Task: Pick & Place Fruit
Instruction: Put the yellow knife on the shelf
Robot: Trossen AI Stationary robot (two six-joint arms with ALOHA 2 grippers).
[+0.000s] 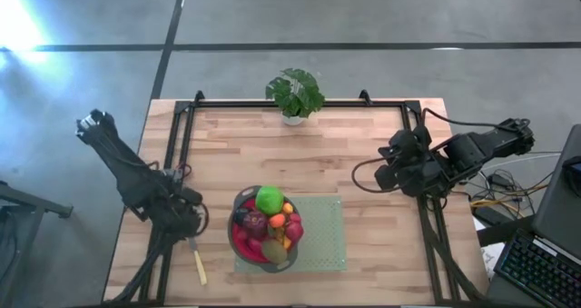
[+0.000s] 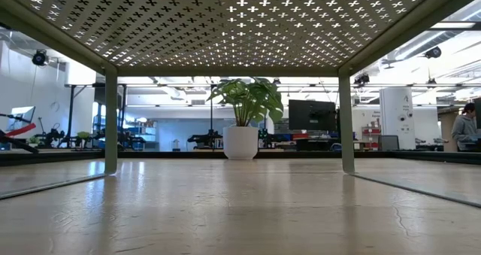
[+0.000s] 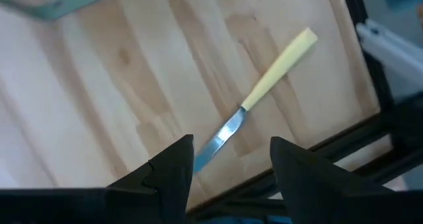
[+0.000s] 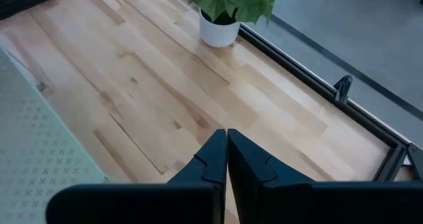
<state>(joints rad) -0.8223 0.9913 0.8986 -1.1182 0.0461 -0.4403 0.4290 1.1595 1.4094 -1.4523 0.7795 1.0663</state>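
The fruit (image 1: 269,224) is piled in a grey bowl (image 1: 243,199) on a pale green perforated mat: a green ball on top, with red, dark-red, orange and brown pieces under it. My left gripper (image 3: 231,159) is open, just left of the bowl, above the blade of a pale-handled knife (image 3: 274,71) that lies flat on the table; it touches nothing. My right gripper (image 4: 227,152) is shut and empty, over the bare wood at the table's right side.
A potted green plant (image 1: 295,94) stands at the far edge, also in the right wrist view (image 4: 228,6). A black metal frame (image 1: 182,140) runs along the table's sides. The mat (image 1: 322,235) lies under the bowl. A keyboard (image 1: 545,272) sits off the table's right.
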